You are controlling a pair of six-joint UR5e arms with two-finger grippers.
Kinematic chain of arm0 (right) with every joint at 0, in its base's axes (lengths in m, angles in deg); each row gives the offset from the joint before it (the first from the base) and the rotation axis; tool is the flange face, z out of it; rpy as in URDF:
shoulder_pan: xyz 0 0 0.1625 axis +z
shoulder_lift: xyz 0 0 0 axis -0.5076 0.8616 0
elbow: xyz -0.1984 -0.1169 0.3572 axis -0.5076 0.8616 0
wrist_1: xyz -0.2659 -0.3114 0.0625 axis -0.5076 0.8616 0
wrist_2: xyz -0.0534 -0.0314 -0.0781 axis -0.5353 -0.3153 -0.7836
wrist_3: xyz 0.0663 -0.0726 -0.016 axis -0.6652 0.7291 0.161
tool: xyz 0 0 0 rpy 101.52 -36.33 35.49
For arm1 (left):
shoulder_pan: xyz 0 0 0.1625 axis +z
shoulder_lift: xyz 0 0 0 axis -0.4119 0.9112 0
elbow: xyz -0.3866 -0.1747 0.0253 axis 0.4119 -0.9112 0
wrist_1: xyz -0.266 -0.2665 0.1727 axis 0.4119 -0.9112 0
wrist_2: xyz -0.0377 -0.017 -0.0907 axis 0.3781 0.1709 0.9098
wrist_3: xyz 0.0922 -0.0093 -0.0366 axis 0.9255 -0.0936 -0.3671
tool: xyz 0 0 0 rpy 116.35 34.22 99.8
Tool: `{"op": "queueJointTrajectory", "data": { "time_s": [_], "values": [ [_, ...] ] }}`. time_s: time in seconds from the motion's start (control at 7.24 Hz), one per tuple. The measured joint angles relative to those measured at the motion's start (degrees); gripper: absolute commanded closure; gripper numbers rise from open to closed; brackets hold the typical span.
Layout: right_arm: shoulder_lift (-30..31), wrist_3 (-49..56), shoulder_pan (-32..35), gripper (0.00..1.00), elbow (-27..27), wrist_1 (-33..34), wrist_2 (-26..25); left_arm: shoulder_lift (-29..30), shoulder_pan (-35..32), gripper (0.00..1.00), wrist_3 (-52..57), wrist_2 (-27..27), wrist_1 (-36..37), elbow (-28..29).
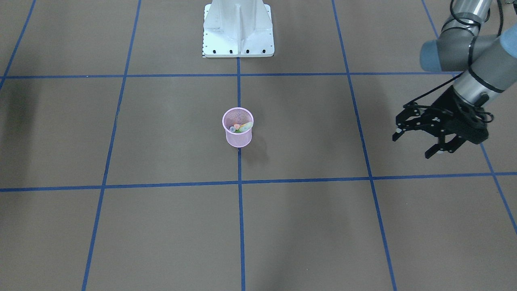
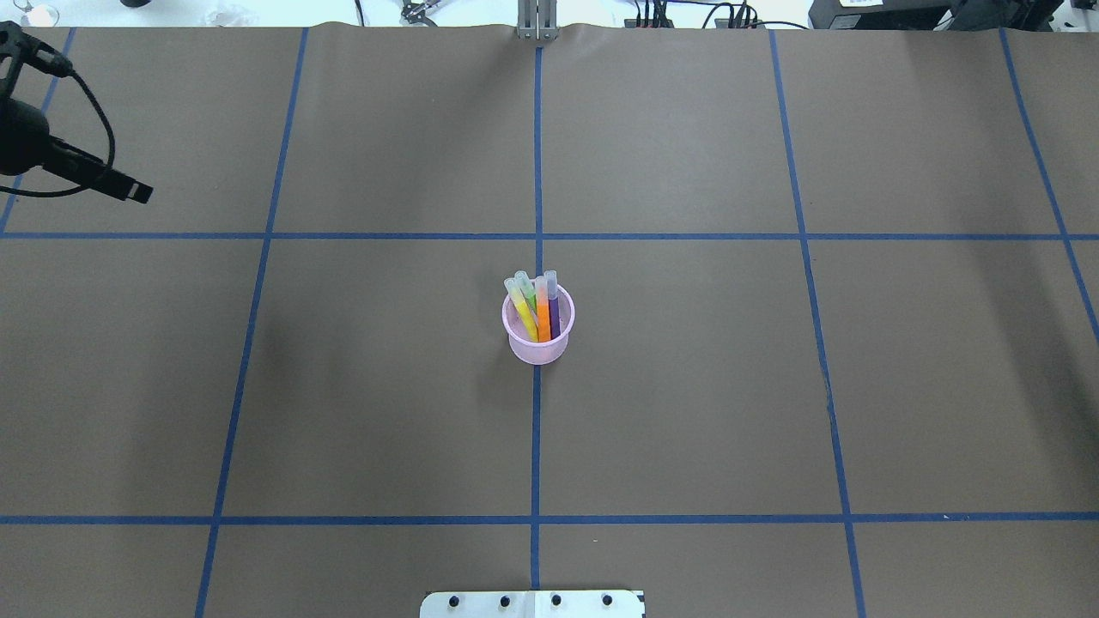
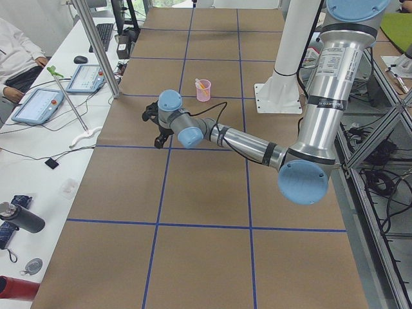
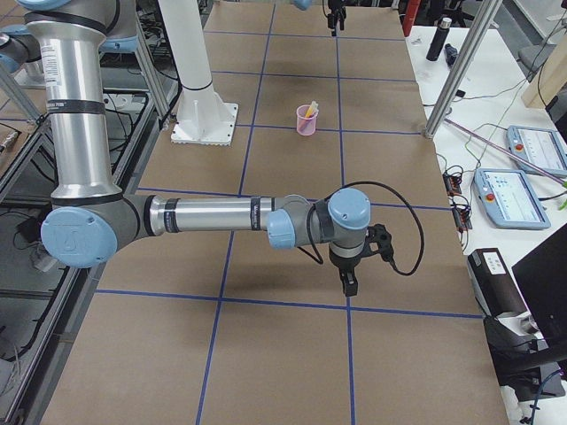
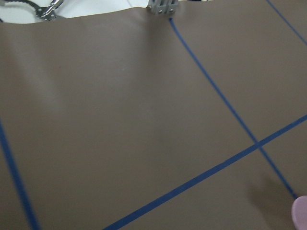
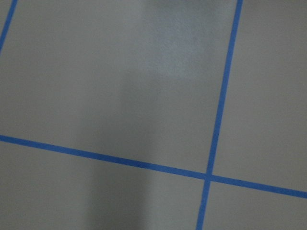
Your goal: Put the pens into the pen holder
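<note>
Pens (image 2: 538, 309) standing near-vertical in pen holder (image 2: 537, 349) mid-surface (image 2: 343, 386), caps up; left gripper (image 1: 414, 145) well aside, angled down, jaws apart; right gripper (image 4: 350, 283) jaws also apart.

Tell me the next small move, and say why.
Likely just retract the left gripper to rest: four pens, yellow, green, orange and purple, stand in the holder, I see none lying loose, and that gripper hangs open and empty, well to the side.

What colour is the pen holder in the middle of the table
The pen holder is pink wire mesh; the overhead exterior view shows it best.
</note>
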Motion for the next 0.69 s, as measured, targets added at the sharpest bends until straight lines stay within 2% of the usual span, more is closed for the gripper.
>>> {"op": "queueJointTrajectory", "data": {
  "time_s": [0.28, 0.41, 0.69],
  "values": [
    [2.2, 3.4, 1.9, 0.0, 2.1, 1.4, -2.1, -1.0, -7.1, 0.01, 13.8, 3.8, 12.0, 2.1],
    [2.6, 3.8, 2.4, 0.0, 2.3, 4.3, -3.0, -1.5, -11.3, 0.01, 21.0, 5.2, 18.1, 2.7],
    [2.7, 3.9, 2.9, 0.0, 2.5, 7.6, -3.5, -2.6, -19.4, 0.0, 32.5, 5.6, 27.3, 3.2]
  ]
}}
